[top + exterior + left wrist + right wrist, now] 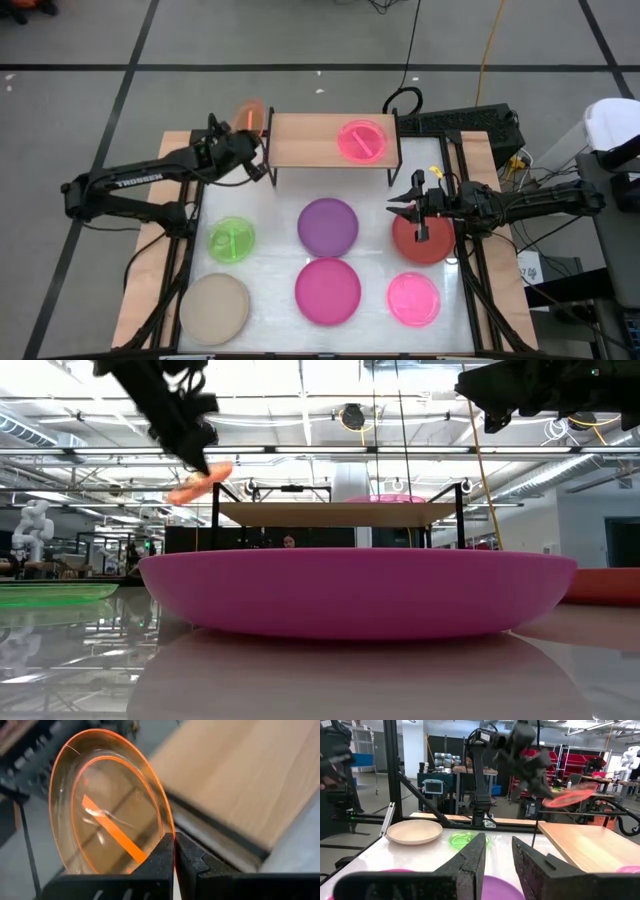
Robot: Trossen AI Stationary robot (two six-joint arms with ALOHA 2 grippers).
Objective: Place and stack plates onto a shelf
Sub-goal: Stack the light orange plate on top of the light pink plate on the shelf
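My left gripper [251, 140] holds the translucent orange plate [248, 114] in the air beside the shelf's left end [272, 140], shut on its rim. The light-wood shelf [310, 140] carries one translucent pink plate [361, 140] near its right end. Green [232, 240], purple [328, 225], magenta [328, 290], beige [214, 308], red [424, 240] and a second pink plate [413, 299] lie flat on the white table. My right gripper [402, 202] is open, hovering above the table just left of the red plate and touching nothing. My left gripper pinches the orange plate's rim [171, 832] between its two fingers [159, 855]. The plate is lifted clear and stands tilted on edge beyond the fingertips, its hollow face [107, 815] turned sideways to the fingers, next to the shelf board [240, 775].
The shelf's left half [300, 140] is bare wood. Black frame rails [190, 250] run along both table sides. The magenta plate [355, 592] fills the low view's foreground. Cables and a black box [470, 125] lie behind the shelf's right end.
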